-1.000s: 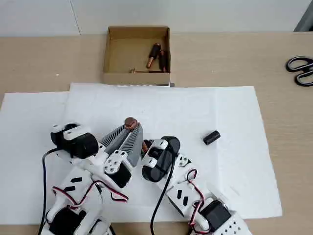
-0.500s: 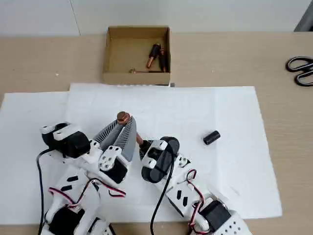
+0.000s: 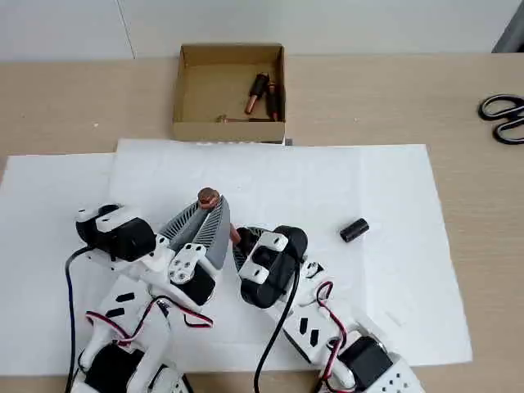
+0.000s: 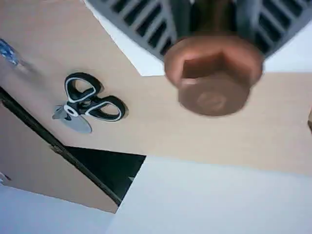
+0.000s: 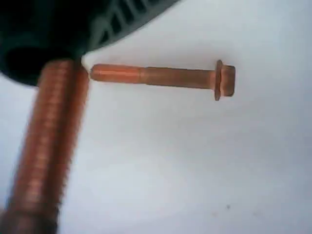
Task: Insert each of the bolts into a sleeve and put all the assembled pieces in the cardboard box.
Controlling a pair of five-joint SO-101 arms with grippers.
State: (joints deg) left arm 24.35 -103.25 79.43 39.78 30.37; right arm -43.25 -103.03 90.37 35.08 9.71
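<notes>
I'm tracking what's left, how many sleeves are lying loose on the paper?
1. The sleeve lies on the paper's right half, by itself. The left arm or right arm may hide others.

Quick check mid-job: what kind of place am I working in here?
Probably an office or lab desk: a wooden table against a plain wall, covered with white paper, with scissors and a small cardboard box on it.

Open white sheet (image 3: 327, 180) lies between bolt (image 3: 208, 197) and cardboard box (image 3: 229, 130), the sleeve (image 3: 354, 230) well aside
</notes>
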